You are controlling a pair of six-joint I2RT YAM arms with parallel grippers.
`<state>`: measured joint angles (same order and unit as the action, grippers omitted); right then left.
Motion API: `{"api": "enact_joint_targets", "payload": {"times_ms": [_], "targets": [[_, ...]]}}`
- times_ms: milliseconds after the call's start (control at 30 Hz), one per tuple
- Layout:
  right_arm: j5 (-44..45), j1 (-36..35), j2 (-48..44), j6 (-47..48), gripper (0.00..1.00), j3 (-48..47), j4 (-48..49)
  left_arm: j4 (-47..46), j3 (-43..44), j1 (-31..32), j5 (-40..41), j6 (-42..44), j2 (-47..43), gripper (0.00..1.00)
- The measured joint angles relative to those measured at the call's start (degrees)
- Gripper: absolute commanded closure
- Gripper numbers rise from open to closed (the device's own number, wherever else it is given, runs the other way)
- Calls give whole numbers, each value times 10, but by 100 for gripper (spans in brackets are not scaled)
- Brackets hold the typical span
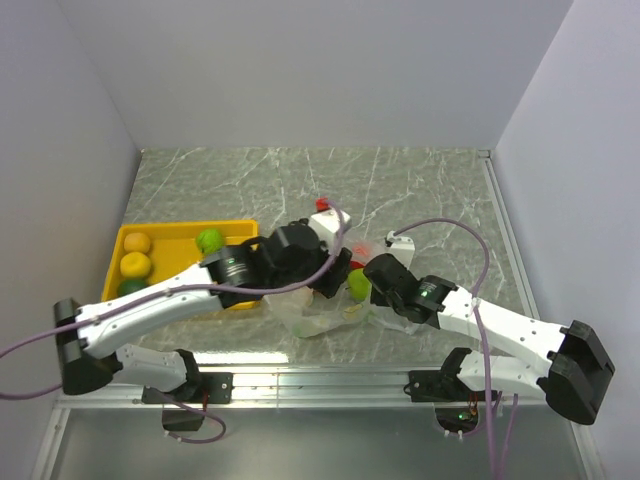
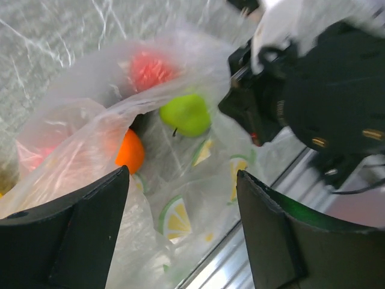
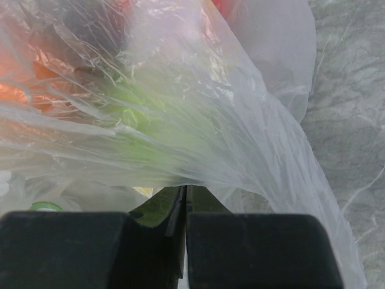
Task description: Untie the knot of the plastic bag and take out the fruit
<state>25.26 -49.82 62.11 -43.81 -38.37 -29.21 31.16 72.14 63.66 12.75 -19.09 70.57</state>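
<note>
Plastic bag (image 3: 252,138) lengthwise near-to-far, pinched by right end effector (image 3: 184,196).

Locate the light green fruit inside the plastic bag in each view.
Top external: the light green fruit sits at centre, between the two arms.
Left wrist: the fruit shows upper centre, inside the bag, right of the orange fruit.
Right wrist: the fruit is only a green blur through the film, left of centre.
Shared landmark: the plastic bag, pinched by the right hand.
</note>
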Motion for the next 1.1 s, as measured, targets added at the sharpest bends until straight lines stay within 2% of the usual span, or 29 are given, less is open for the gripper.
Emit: {"api": "enact_joint_targets", "payload": {"times_ms": [333, 433, 633, 800, 1100], "targets": [[-1, 0, -7, -2, 100, 0, -3, -3, -4, 0, 7, 58, 129, 28], [-1, 0, -8, -2, 100, 0, -8, -18, -16, -20, 3, 71, 152, 27], [-5, 0, -10, -5, 100, 0, -8, -41, -26, -74, 9, 96, 210, 14], [-9, 1, -14, -7, 100, 0, -8, -57, -26, -89, 10, 120, 249, 5], [-13, 1, -16, -9, 100, 2, -7, -83, -47, -95, -5, 134, 307, 3]]}}
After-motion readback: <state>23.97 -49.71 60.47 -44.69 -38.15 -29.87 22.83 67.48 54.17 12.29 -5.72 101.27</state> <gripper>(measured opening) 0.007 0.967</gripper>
